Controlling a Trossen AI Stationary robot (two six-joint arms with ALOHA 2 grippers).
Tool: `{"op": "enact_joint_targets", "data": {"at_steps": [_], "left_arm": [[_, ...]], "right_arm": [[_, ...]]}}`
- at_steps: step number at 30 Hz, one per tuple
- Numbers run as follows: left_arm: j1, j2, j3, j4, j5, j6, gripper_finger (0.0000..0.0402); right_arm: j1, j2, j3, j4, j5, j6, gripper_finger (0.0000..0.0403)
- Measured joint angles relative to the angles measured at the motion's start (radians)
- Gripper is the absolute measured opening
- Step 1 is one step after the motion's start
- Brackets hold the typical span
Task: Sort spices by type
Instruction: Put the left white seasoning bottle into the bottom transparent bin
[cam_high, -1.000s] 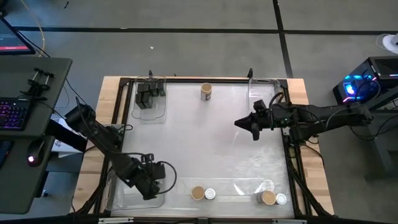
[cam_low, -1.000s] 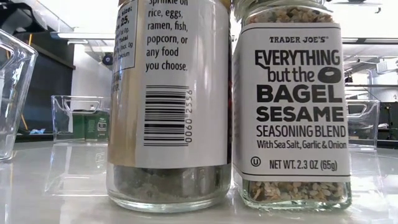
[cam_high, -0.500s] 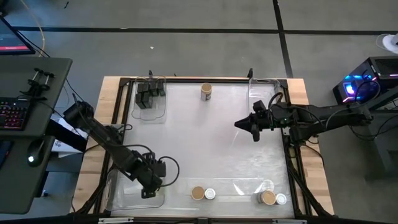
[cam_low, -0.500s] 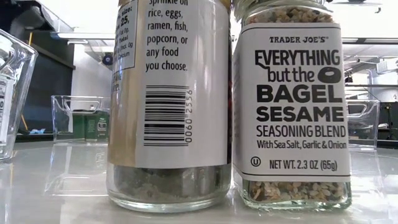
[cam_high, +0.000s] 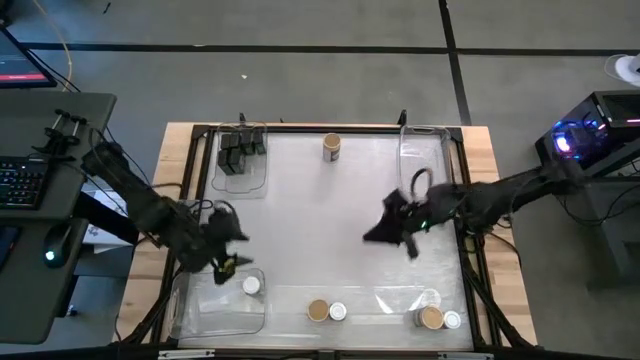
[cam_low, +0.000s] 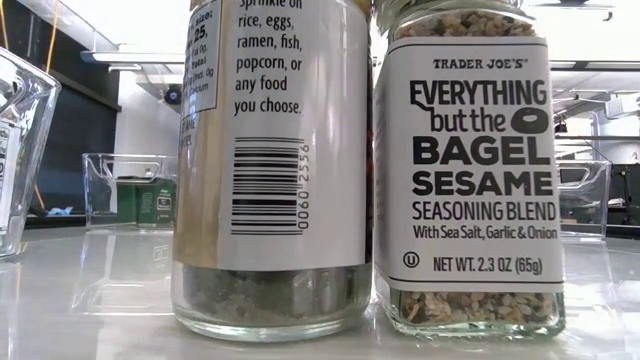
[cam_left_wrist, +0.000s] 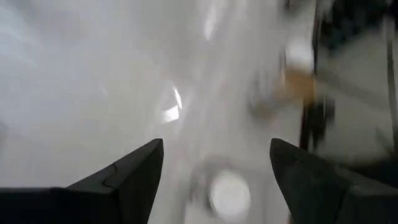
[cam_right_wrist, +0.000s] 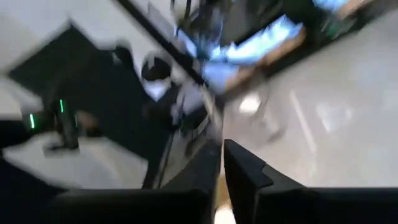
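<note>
A white-topped spice jar (cam_high: 251, 285) stands alone in the clear bin (cam_high: 222, 310) at the near left; it also shows in the left wrist view (cam_left_wrist: 229, 193). My left gripper (cam_high: 228, 259) hovers open above and just beyond it, touching nothing. My right gripper (cam_high: 374, 234) is shut and empty over the table's middle right. Black boxy spices (cam_high: 240, 150) sit in the far-left bin. One tan-topped jar (cam_high: 332, 148) stands at the far edge. A tan-topped jar (cam_high: 318, 311) and a white-topped jar (cam_high: 338, 312) stand together at the near edge.
Another tan-topped jar (cam_high: 431, 318) and white-topped jar (cam_high: 452, 320) stand at the near right. A further clear bin (cam_high: 425, 160) sits at the far right. The low view is filled by two jars (cam_low: 270, 170) (cam_low: 465, 170) close to the camera.
My left gripper has let go of the white-topped jar, which now stands alone in the near-left bin. It has risen and drawn back toward the table's left and far side. My right gripper has swung toward the near edge and a little left, staying shut.
</note>
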Motion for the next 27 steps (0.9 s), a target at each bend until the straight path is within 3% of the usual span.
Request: {"op": "enact_joint_targets", "data": {"at_steps": [6, 11, 19, 27], "left_arm": [[0.020, -0.068, 0.000, 0.060, -0.266, 0.007, 0.0282], [0.019, -0.073, 0.000, 0.069, -0.406, 0.013, 0.0282], [0.033, -0.070, 0.000, 0.080, -0.476, 0.019, 0.0282], [0.038, -0.070, 0.000, 0.084, -0.472, 0.024, 0.0282]], "right_arm": [[0.156, 0.278, 0.199, -0.134, -0.023, -0.080, 0.0005], [0.224, 0.485, 0.413, -0.366, -0.077, -0.154, 0.0002], [0.240, 0.716, 0.594, -0.430, -0.126, -0.213, 0.0001], [0.233, 0.821, 0.614, -0.449, -0.124, -0.166, 0.0000]]}}
